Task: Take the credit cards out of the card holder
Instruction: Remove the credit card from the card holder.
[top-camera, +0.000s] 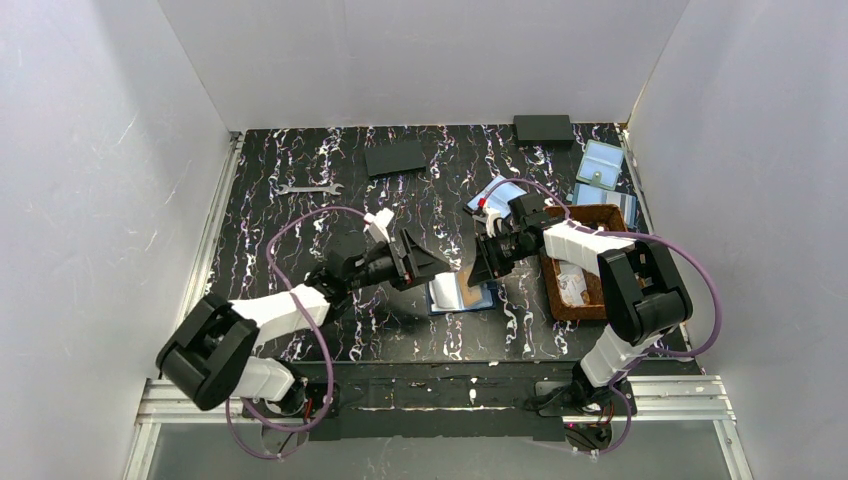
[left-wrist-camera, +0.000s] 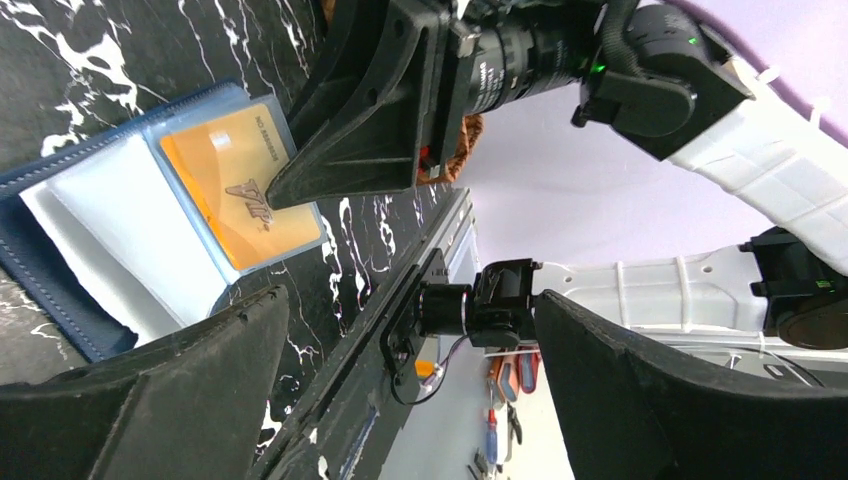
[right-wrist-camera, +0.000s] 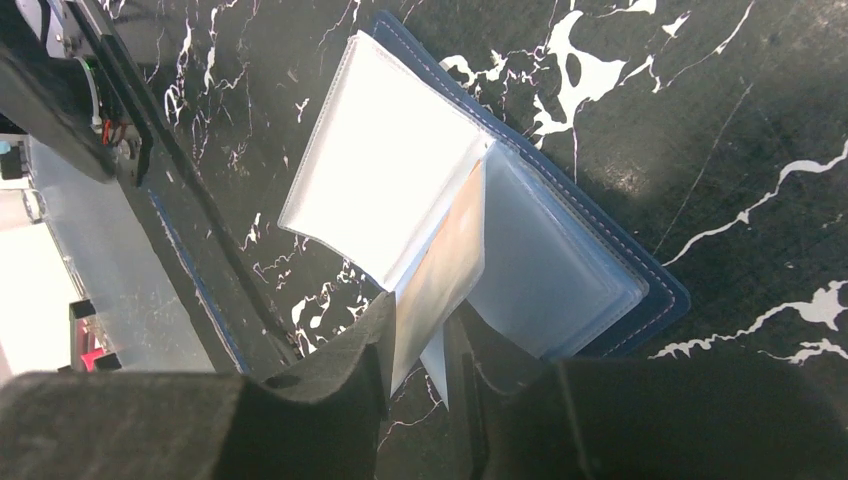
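The navy card holder (top-camera: 462, 294) lies open on the black marbled table, its light blue pockets facing up; it also shows in the left wrist view (left-wrist-camera: 60, 300) and the right wrist view (right-wrist-camera: 610, 280). The orange-tan credit card (left-wrist-camera: 235, 175) sits in a clear pocket leaf. My right gripper (right-wrist-camera: 420, 350) is shut on the edge of that leaf and the orange card (right-wrist-camera: 445, 270), lifting the leaf upright; in the top view the right gripper (top-camera: 480, 272) is at the holder's upper right. My left gripper (top-camera: 432, 266) is wide open and empty just left of the holder (left-wrist-camera: 420, 400). The dark card is hidden.
A brown woven tray (top-camera: 580, 300) stands right of the holder under the right arm. Pale blue pouches (top-camera: 601, 162) lie at the back right. Two flat black pads (top-camera: 395, 157) (top-camera: 543, 128) and a wrench (top-camera: 310, 188) lie at the back. The table's front edge is close.
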